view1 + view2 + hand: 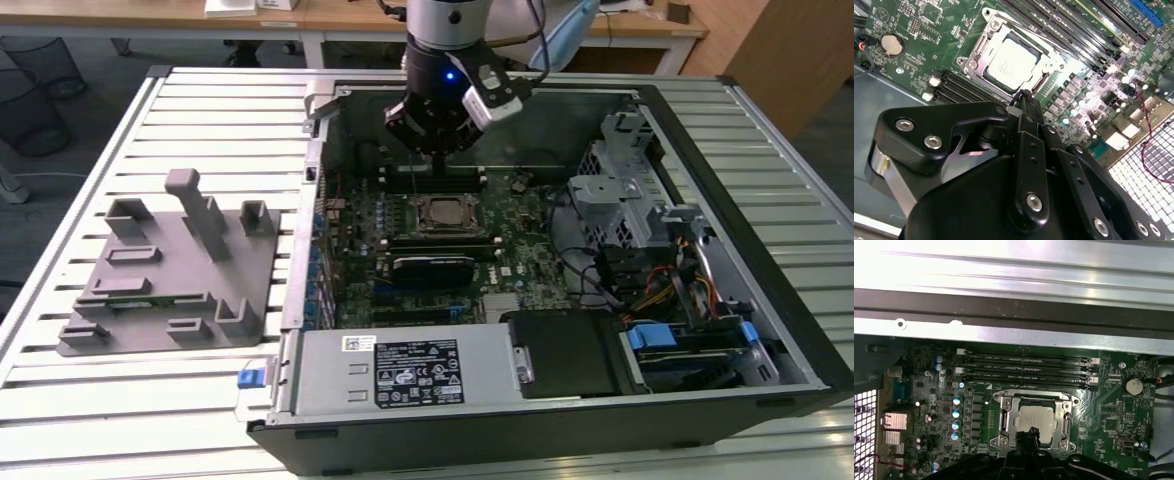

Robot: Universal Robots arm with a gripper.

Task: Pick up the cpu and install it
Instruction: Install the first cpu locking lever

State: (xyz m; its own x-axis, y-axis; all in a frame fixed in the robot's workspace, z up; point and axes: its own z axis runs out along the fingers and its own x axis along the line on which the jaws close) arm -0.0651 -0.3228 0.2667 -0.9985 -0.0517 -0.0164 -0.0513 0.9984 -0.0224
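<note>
- The cpu (pixel 1013 63) lay flat inside the socket frame (pixel 970 64) on the motherboard (pixel 527 255), its silver top facing up; you could see it in both wrist views (pixel 1036 421) and, small, near the middle of the open computer case (pixel 694 150) in the exterior view.
- Your pincer (pixel 1024 100) hung over the board just beside the socket, its tips drawn together and apparently carrying nothing; the chip sat apart from them.
- Judged from its look, the chip was light, thin and rigid, with a smooth metal lid that would offer little friction; you would have had to treat its underside contacts as fragile.
- The sound place to take hold appeared to be two opposite edges of the tan-green rim, not the polished top, and the frame around it left little room for that.
- The raised metal frame and its hinge parts ringed the chip closely on all sides.
- The memory slots (pixel 1024 367) ran in long black rows just on the far side of the socket in the first wrist view.
- Capacitors (pixel 956 412) stood in a column beside the socket.
- A coin cell (pixel 1133 386) sat well apart on the board.
- On the exterior view's left, a grey fixture tray (pixel 160 290) rested on the slatted desk (pixel 214 110), well clear of the case.
</note>
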